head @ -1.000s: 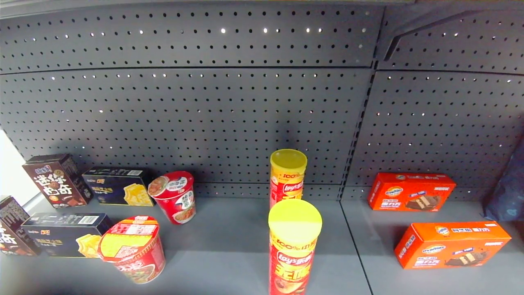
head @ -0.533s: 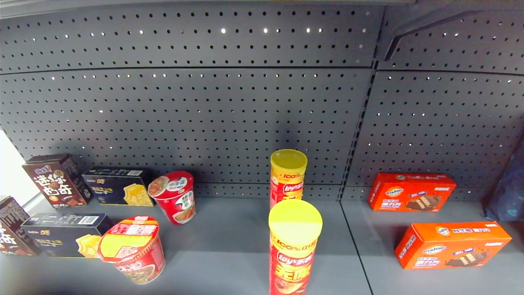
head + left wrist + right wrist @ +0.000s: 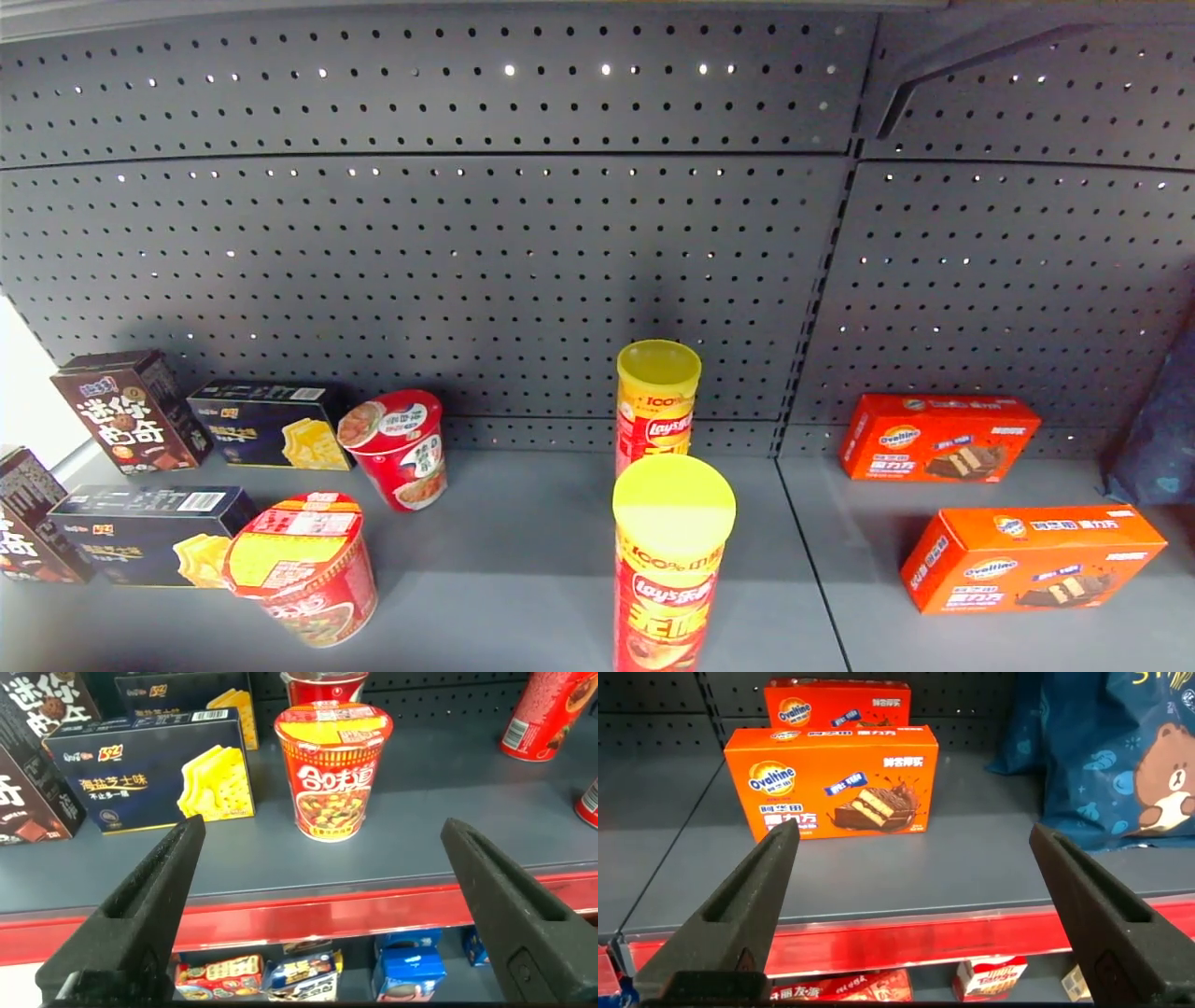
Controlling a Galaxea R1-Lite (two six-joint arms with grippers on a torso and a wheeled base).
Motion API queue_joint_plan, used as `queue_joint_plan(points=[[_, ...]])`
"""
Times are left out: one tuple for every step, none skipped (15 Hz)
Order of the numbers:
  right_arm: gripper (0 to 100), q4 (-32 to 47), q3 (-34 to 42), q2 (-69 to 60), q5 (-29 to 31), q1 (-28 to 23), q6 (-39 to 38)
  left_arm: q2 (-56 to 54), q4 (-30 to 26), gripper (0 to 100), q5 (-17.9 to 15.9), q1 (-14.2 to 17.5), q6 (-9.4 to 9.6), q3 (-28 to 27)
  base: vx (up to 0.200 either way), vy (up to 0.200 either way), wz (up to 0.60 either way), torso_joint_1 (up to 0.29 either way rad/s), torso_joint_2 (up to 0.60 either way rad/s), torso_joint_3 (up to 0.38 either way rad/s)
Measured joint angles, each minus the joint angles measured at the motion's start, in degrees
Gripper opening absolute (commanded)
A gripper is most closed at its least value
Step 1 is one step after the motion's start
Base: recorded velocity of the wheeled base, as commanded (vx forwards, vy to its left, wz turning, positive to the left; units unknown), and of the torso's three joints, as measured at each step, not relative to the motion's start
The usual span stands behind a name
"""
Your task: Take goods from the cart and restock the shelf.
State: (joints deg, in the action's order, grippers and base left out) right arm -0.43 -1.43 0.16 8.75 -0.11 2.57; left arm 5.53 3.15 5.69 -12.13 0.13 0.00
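On the grey metal shelf (image 3: 523, 560), at the far left, two dark brown biscuit boxes (image 3: 131, 411) stand upright, one behind the other. Just beside them lie two navy cracker boxes (image 3: 140, 532). Next come two red noodle cups with foil lids (image 3: 303, 565), the nearer one close to the shelf's front and the farther one near the perforated back panel (image 3: 467, 280). The left tool (image 3: 322, 831) hangs in front of the shelf's red front lip (image 3: 308, 919), fingers spread wide and holding nothing, facing the nearer cup. In the middle, two red crisp tubes with yellow lids (image 3: 670, 569) stand upright, one behind the other. Right of the shelf seam, two flat orange cardboard boxes (image 3: 1032, 557) lie front to back. The right tool (image 3: 915, 833) — also spread and empty — faces the nearer orange box, with a blue printed bag (image 3: 1158, 429) at the far right.
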Motion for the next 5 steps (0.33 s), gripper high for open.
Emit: queue_joint_plan(points=[[100,0.00,-0.02,0.02,-0.05,0.00,0.02,0.00,-0.02,100,0.00,-0.02,-0.09,0.00,0.000,0.000,0.00,0.000,0.00,0.000],[100,0.00,-0.02,0.02,-0.13,0.00,0.02,0.00,0.00,100,0.00,-0.02,-0.13,0.00,0.000,0.000,0.00,0.000,0.00,0.000],[100,0.00,-0.02,0.02,-0.16,0.00,-0.01,0.00,0.00,100,0.00,-0.10,-0.18,0.00,0.000,0.000,0.00,0.000,0.00,0.000],[100,0.00,-0.02,0.02,-0.17,0.00,-0.06,0.00,0.00,100,0.00,-0.10,-0.24,0.00,0.000,0.000,0.00,0.000,0.00,0.000],[100,0.00,-0.02,0.02,-0.17,0.04,0.02,0.00,-0.06,100,0.00,-0.10,-0.27,-0.02,0.000,0.000,0.00,0.000,0.00,0.000]])
